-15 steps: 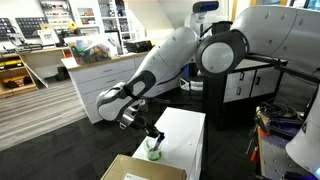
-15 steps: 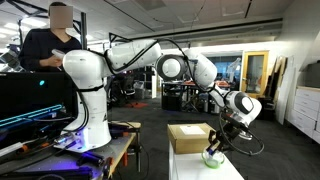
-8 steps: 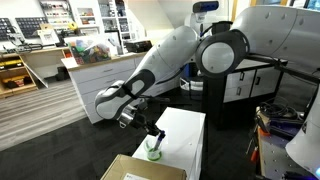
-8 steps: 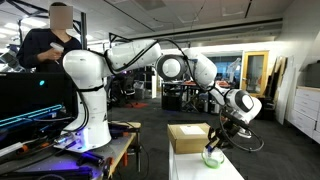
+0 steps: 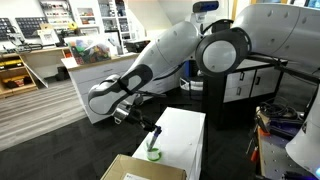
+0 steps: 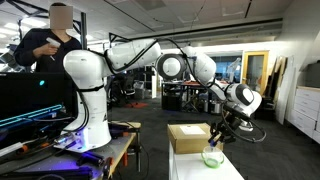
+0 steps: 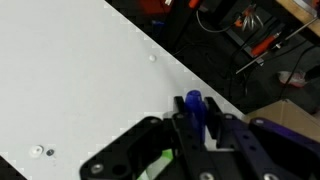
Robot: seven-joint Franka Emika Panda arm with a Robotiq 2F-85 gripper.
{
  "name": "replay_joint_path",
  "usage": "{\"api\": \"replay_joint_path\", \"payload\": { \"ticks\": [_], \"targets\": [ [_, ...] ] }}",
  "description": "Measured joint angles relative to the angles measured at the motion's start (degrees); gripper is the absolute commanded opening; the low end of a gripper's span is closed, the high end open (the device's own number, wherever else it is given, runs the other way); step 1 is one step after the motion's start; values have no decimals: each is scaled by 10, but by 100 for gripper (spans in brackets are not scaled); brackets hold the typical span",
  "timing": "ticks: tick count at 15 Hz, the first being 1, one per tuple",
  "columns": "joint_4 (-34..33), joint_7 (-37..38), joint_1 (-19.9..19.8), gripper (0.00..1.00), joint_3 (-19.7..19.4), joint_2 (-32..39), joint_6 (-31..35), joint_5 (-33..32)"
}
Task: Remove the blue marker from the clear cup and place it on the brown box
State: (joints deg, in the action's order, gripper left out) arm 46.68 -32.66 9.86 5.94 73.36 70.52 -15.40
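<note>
The hand (image 6: pixel 216 140) is clamped on the blue marker (image 7: pixel 193 104), whose long axis runs across the hand's own, just above the clear cup (image 6: pixel 212 157). The brown box (image 6: pixel 188 135) lies at nine o'clock from the hand, close by.

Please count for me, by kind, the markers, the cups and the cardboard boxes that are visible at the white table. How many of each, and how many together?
blue marker: 1
clear cup: 1
brown box: 1
Total: 3
</note>
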Motion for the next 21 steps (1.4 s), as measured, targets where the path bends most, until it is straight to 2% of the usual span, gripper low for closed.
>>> {"api": "replay_joint_path", "payload": {
  "ticks": [13,21],
  "targets": [
    [-16,2,-2,8,-27,-24,-10,-18],
    [-52,3,24,7,-27,-24,-17,-19]
  ]
}}
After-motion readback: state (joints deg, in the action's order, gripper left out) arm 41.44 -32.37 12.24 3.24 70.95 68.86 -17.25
